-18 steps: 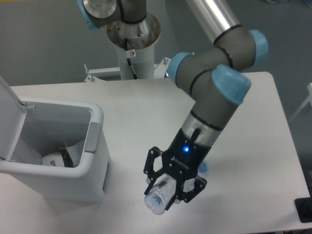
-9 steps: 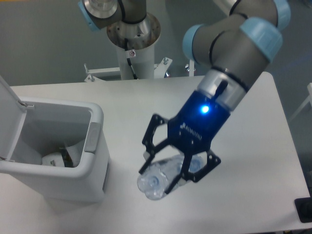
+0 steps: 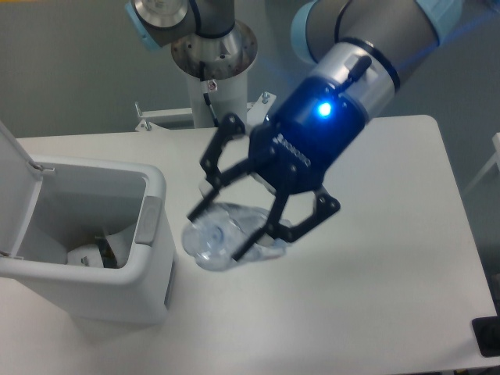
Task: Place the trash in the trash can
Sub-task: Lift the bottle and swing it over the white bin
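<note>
Gripper [image 3: 238, 226] clamps one crushed bottle [image 3: 223, 237], now higher and further left, beside one open trash can [image 3: 148, 234] containing one wrapper [image 3: 86, 256].

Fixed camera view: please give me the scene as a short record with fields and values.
gripper: shut on the crushed bottle, above the table
crushed bottle: clear plastic, off the table, right of the bin
trash can: white, lid open
inside the bin: white crumpled item at the bottom
table: white
</note>
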Controlling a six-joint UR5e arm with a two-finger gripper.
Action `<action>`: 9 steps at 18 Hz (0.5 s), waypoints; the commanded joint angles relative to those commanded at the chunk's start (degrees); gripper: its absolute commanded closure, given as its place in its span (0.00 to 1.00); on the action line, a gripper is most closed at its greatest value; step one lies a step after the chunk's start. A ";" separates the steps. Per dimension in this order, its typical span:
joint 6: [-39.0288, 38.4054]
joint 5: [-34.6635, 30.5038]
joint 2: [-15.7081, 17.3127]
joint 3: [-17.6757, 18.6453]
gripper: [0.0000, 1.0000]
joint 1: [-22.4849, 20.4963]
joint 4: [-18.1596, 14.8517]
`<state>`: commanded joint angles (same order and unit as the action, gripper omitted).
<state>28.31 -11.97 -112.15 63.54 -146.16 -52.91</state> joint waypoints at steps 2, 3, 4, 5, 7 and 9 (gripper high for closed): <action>-2.37 3.96 0.18 0.00 0.61 0.09 0.00; -3.52 5.37 0.27 0.00 0.61 0.26 -0.09; -4.40 5.99 0.44 0.09 0.61 0.70 0.00; -4.49 6.00 0.44 0.09 0.61 1.40 -0.09; -4.49 6.09 0.36 0.00 0.61 3.15 0.00; -4.49 6.09 0.44 0.61 0.61 4.39 0.00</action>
<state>23.82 -5.89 -111.71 64.16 -141.77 -52.91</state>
